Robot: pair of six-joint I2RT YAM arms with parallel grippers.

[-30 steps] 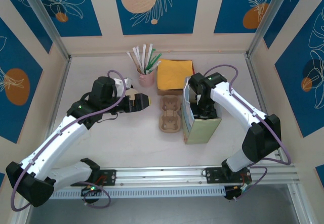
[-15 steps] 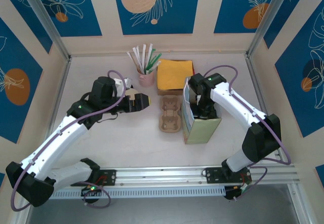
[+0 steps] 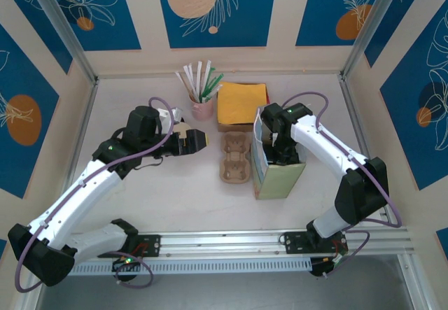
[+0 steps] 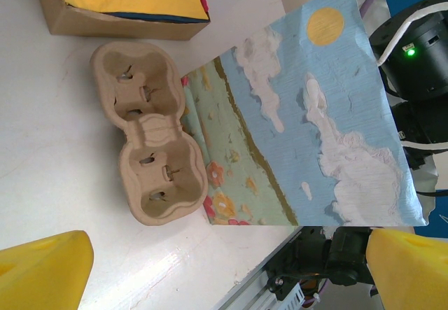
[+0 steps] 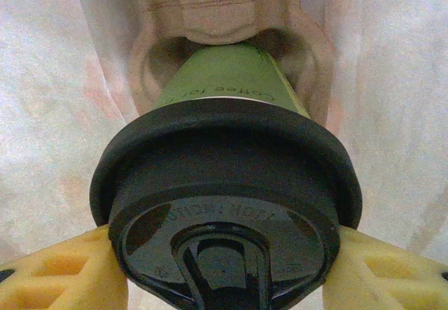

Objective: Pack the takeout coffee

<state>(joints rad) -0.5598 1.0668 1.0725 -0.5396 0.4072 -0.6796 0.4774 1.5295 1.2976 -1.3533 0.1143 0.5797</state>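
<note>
The takeout coffee, an olive-green cup with a black lid, stands inside the bag. Its base sits in a socket of a cardboard carrier that is in the bag too. My right gripper is shut on the lid's rim, with a yellow finger on each side. From above, the right gripper reaches down into the open top of the painted paper bag. My left gripper hangs open to the left of a second, empty carrier, and nothing is between its fingers.
The empty two-cup carrier lies against the bag's left side. A box of yellow napkins sits behind them, with a pink cup of straws to its left. The frame rail runs along the near edge.
The right wrist has shifted slightly over the bag's opening. The left arm has stayed still.
</note>
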